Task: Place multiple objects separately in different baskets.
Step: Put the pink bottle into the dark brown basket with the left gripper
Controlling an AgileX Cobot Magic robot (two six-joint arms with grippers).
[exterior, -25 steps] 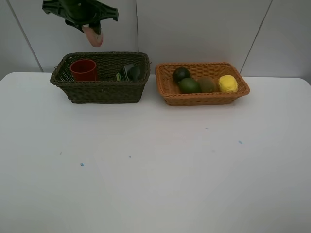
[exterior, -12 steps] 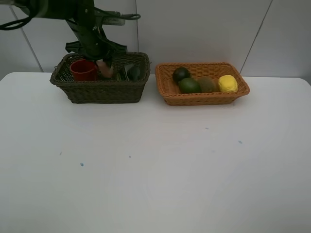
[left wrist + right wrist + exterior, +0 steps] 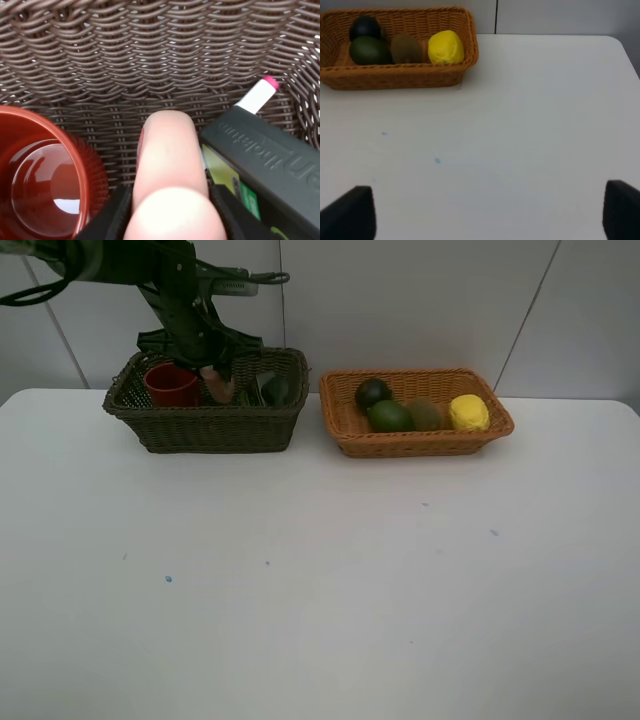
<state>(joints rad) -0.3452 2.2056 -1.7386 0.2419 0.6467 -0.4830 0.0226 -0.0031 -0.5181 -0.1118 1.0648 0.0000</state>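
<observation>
Left pincer (image 3: 170, 220) reaches into dark basket (image 3: 210, 425), clamping pink bottle (image 3: 170, 165).

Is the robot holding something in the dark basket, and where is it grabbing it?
Yes. The left gripper holds the pink bottle near its white-capped end. The right gripper is open and empty.

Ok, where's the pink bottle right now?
The pink bottle is held in the left fingers, down inside the dark basket, between the red cup and the black bottle.

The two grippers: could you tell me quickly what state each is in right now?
Left gripper: closed on the pink bottle, inside the dark basket.
Right gripper: open, holding nothing.
</observation>
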